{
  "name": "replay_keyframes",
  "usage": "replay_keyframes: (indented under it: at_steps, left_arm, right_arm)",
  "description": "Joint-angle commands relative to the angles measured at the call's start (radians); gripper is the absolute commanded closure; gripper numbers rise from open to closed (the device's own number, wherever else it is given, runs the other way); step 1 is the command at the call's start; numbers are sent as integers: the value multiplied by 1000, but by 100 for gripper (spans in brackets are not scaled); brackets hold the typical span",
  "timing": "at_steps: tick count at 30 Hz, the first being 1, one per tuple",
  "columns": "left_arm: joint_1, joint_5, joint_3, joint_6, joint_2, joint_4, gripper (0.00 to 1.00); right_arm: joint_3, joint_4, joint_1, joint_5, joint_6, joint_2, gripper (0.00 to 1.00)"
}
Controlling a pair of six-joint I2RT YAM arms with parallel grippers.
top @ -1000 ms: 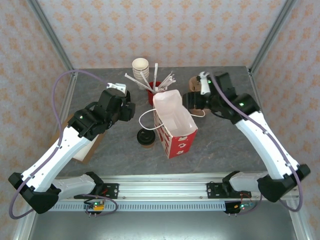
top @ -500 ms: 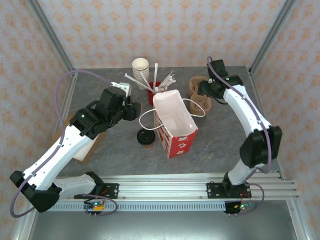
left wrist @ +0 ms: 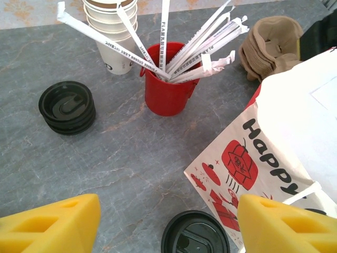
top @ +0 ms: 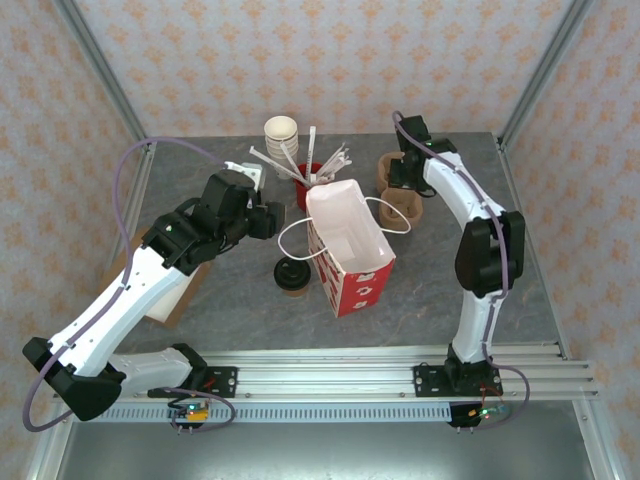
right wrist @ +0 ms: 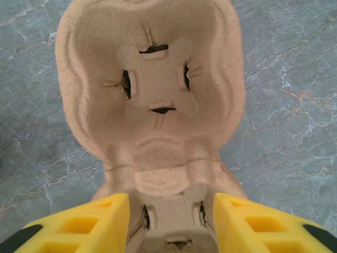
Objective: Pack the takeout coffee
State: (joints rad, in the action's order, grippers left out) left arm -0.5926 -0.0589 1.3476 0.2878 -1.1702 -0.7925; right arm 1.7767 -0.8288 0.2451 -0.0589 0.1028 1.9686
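The takeout coffee (top: pixel 291 275), a small paper cup with a black lid, stands on the grey table just left of the white and red paper bag (top: pixel 348 245). My left gripper (top: pixel 264 218) hovers open behind it. In the left wrist view the lid (left wrist: pixel 195 233) lies between and below the gripper (left wrist: pixel 168 226), apart from both yellow fingers (left wrist: pixel 52 226), with the bag (left wrist: pixel 274 132) to the right. My right gripper (top: pixel 404 172) is at the back right over a brown pulp cup carrier (top: pixel 402 206). There its jaws (right wrist: pixel 171 224) stand open, close on either side of the carrier (right wrist: pixel 152 89) at its back well.
Behind the bag stand a red cup of wrapped straws (left wrist: pixel 166 92), a stack of lidless cream cups (left wrist: pixel 113 31) and a stack of loose black lids (left wrist: pixel 67 107). The bag's white handle loops (top: pixel 290 232) stick out on both sides. A flat brown board (top: pixel 170 295) lies under the left arm.
My right arm has come down lower over the pulp carrier, and its jaws have narrowed. My left gripper has edged slightly right.
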Motion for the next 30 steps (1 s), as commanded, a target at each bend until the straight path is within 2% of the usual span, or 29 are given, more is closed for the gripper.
replay_keyframes:
  at_steps: [1, 18, 30]
  left_arm:
    - [10, 14, 34, 8, -8, -4, 30]
    - [10, 8, 11, 2, 4, -4, 30]
    - [10, 4, -7, 2, 14, 1, 30]
  right_arm:
    - [46, -14, -6, 24, -16, 35, 55]
    - [113, -47, -6, 13, -30, 120, 58]
    - [121, -52, -6, 19, -34, 139, 54]
